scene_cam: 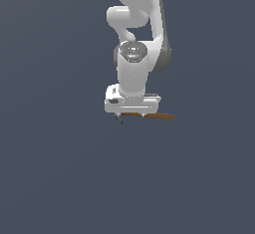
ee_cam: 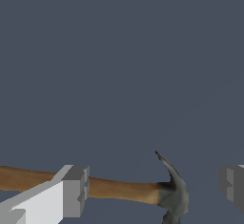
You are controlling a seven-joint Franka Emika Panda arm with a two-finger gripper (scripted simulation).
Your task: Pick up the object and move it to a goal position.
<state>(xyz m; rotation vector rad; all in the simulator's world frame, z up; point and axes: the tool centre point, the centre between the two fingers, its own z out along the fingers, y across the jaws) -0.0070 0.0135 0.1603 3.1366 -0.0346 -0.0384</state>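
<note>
Spreading fingers: the gripper [ee_cam: 151, 189] stands wide open, one grey pad [ee_cam: 75, 191] in front of the handle, the other [ee_cam: 232, 186] well clear of the head; it grips nothing.
Hammer [ee_cam: 119, 188]: lies between the fingers, brown handle running past one pad, dark head with its claw nearer the other.
Exterior view: hammer [scene_cam: 149, 115] just under the gripper [scene_cam: 130, 113], handle poking toward that view's right.
Arm [scene_cam: 133, 54]: white, pointing straight down.
Surface [scene_cam: 60, 168]: plain dark grey-blue.

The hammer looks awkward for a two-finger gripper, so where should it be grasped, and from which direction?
Probably the hammer's straight wooden handle near the head, from above: the handle is slim and even, and the gripper, open, already straddles that section.
</note>
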